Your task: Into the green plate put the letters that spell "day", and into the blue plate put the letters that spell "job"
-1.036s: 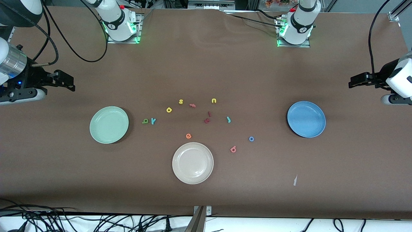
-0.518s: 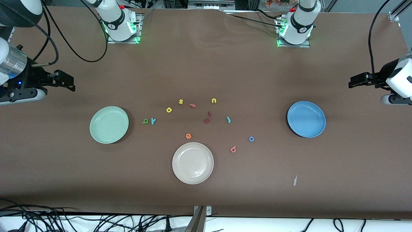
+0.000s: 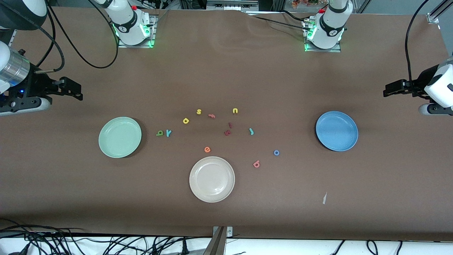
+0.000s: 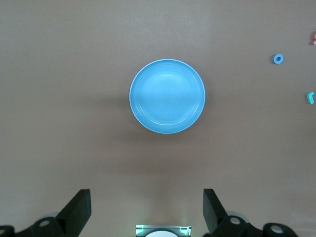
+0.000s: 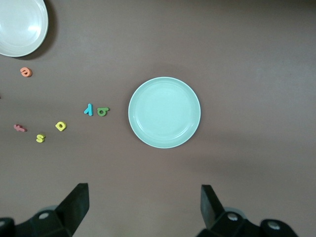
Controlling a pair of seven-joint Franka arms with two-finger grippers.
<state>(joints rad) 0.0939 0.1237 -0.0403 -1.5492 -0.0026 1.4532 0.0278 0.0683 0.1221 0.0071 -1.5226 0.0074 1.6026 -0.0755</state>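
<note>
Near to far from the front camera:

- Cream-white plate [image 3: 212,179] nearest, mid-table, nothing in it.
- Pinkish-red b [image 3: 256,164] and blue o [image 3: 276,152] just past it, toward the left arm's end. Orange e [image 3: 207,149] just past the cream plate's rim.
- Green plate [image 3: 120,137] toward the right arm's end, blue plate [image 3: 336,131] toward the left arm's end; both hold no letters.
- Dark green a [image 3: 160,133] and teal y [image 3: 168,132] side by side, just beside the green plate, not touching it.
- Teal j [image 3: 251,131] mid-table, two dark red letters [image 3: 228,132] next to it.
- Yellow d [image 3: 186,120], then yellow s [image 3: 199,111], pink f [image 3: 211,115], yellow u [image 3: 235,111] farthest of the cluster.
- Right gripper [image 5: 143,210] up over the table edge at its own end, by the green plate: fingers spread wide, holding nothing.
- Left gripper [image 4: 146,212] likewise at its end, by the blue plate: fingers spread wide, holding nothing.

All six task letters lie on the table, none in a plate.
</note>
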